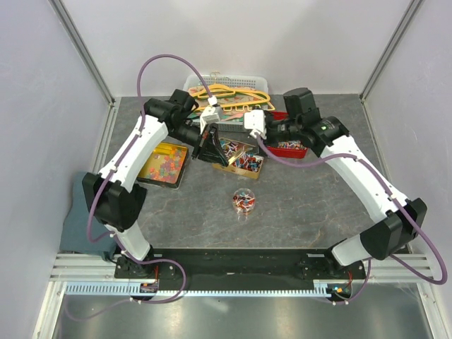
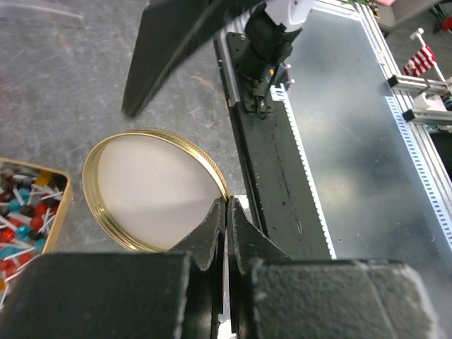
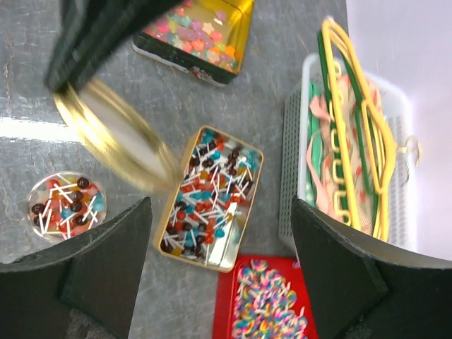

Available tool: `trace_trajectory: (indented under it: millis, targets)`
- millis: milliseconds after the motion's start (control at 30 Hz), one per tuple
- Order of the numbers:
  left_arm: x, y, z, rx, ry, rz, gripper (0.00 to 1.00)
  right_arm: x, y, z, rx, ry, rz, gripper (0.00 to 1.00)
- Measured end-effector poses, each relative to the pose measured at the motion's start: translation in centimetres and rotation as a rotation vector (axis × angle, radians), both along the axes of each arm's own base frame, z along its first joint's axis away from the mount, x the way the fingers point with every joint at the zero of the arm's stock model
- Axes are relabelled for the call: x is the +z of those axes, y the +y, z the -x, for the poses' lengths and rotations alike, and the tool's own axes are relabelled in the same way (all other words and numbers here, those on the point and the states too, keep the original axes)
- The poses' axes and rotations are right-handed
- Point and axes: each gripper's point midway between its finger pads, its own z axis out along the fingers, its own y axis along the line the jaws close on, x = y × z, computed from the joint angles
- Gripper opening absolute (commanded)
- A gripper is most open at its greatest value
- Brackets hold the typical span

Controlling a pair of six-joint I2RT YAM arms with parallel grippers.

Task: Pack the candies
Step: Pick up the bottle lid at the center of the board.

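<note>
Red, blue and dark candies on white sticks (image 3: 208, 194) fill a gold tin (image 1: 256, 168) at the table's middle. Orange, yellow and pink gummies (image 3: 194, 32) lie in a yellow tin (image 1: 146, 171) to its left. A small clear jar (image 1: 244, 200) holding several candies stands nearer the arms; it also shows in the right wrist view (image 3: 67, 205). My left gripper (image 2: 227, 206) is shut on the rim of a round gold lid (image 2: 152, 187), held above the table beside the gold tin. My right gripper (image 3: 220, 212) is open and empty, hovering above the gold tin.
A red tray (image 1: 301, 152) of swirled multicoloured sweets (image 3: 265, 304) lies right of the gold tin. A white basket (image 1: 192, 81) of yellow and green hangers (image 3: 346, 127) stands at the back. The arms' black base rail (image 2: 272, 162) runs along the near edge.
</note>
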Motion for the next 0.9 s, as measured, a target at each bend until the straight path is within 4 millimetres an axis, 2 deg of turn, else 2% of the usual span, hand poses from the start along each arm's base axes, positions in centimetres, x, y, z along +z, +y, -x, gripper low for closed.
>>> trace_trajectory:
  millis: [67,200,300,367,667,767,900]
  targets:
    - [0.1,-0.4,0.5,-0.018,0.000,0.000,0.02,0.0,1.1,0.4,0.031,-0.031,0.024,0.84]
    - [0.1,-0.5,0.6,-0.019,0.007,-0.002,0.02,-0.8,2.6,2.3,0.118,-0.048,0.071,0.81]
    - [0.1,-0.5,0.6,-0.017,0.015,-0.005,0.02,-1.8,2.6,3.8,0.180,-0.048,0.117,0.76]
    - [0.0,-0.5,0.6,-0.016,0.020,-0.007,0.02,-2.4,2.5,4.5,0.209,-0.044,0.142,0.66]
    - [-0.4,-0.7,0.6,-0.020,0.042,-0.016,0.02,-3.0,2.6,5.5,0.253,-0.046,0.174,0.58]
    - [-0.5,-0.7,0.7,-0.023,0.046,-0.018,0.02,-2.9,2.9,5.6,0.263,-0.053,0.176,0.51]
    - [-0.6,-0.8,0.9,-0.026,0.055,-0.022,0.02,-2.9,3.5,5.7,0.276,-0.064,0.183,0.31]
